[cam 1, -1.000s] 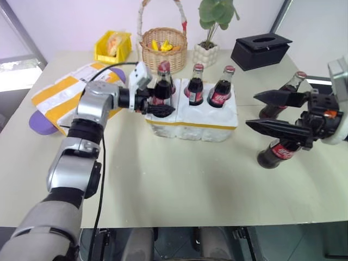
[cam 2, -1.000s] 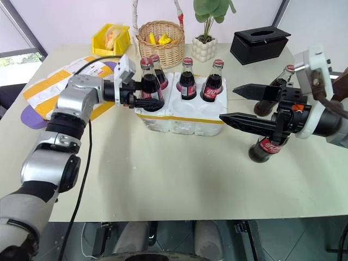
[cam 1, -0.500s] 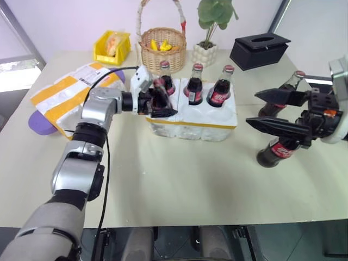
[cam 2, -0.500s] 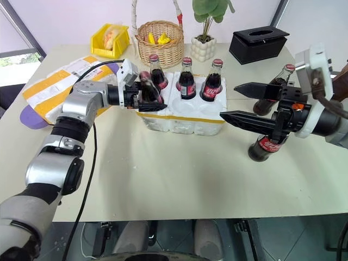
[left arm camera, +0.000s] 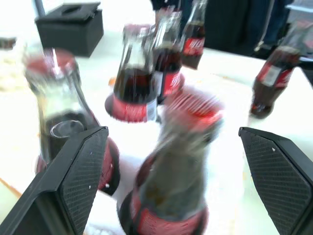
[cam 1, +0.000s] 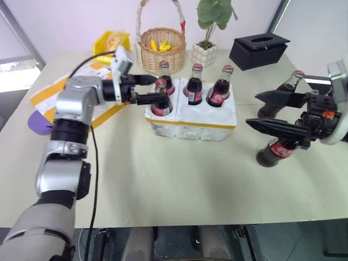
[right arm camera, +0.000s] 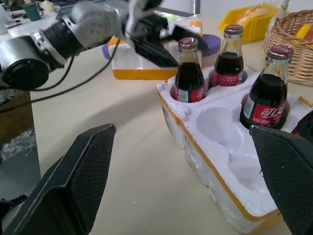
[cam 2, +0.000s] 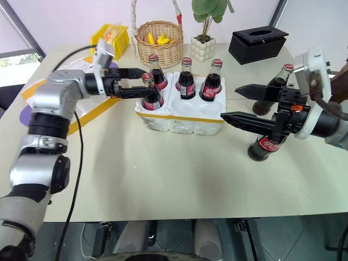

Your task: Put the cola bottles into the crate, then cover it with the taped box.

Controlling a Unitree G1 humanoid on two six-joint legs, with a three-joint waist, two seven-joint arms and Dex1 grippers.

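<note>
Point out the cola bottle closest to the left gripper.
The front-left bottle in the crate, between the open left gripper fingers; the other three seated bottles stand farther right or behind.

A pale table (cam 1: 179, 179) carries everything. Along its far edge stand a yellow bin (cam 1: 104, 48) with a wrapped snack inside, a wicker basket (cam 1: 163, 49) with a tall handle holding yellow items, a white bobbled pot (cam 1: 205, 54) with a green plant (cam 1: 216, 13), and a black tissue box (cam 1: 259, 50) toward the right. A purple disc (cam 1: 38, 122) lies flat at the table's left edge.
</note>
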